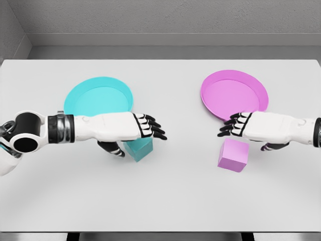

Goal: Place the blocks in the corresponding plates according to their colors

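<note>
A cyan block [139,148] lies on the white table in front of the cyan plate [95,95]. My left hand [145,128] hovers right over the block's far side, fingers spread above it and thumb down beside it, not closed on it. A pink block [233,155] sits in front of the pink plate [230,90]. My right hand [234,125] reaches in from the right, just above and behind the pink block, over the plate's near rim, fingers relaxed and holding nothing.
The white table [160,201] runs to a front edge at the bottom of the view. A grey wall stands behind its far edge. Both plates sit in the far half, left and right.
</note>
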